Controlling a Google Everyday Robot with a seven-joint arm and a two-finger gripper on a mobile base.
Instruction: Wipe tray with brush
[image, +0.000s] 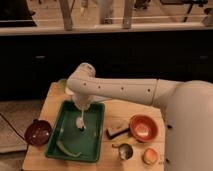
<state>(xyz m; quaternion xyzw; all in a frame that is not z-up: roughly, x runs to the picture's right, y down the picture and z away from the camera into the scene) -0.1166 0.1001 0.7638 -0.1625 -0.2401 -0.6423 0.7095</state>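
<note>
The dark-green tray (95, 145) lies on the wooden table at the front left. My gripper (80, 109) hangs over the tray's far middle, below the white arm. It holds the brush (80, 121), a short pale stick with a whitish tuft head, upright with the tuft down on or just above the tray floor. A curved green strip (66, 149) lies in the tray's near part.
A maroon bowl (38, 133) stands left of the tray. A dark block with a pale top (117, 131), an orange bowl (143, 127), a small metal cup (124, 151) and a small orange-yellow thing (150, 156) are to the right. A green thing (63, 86) sits behind the arm.
</note>
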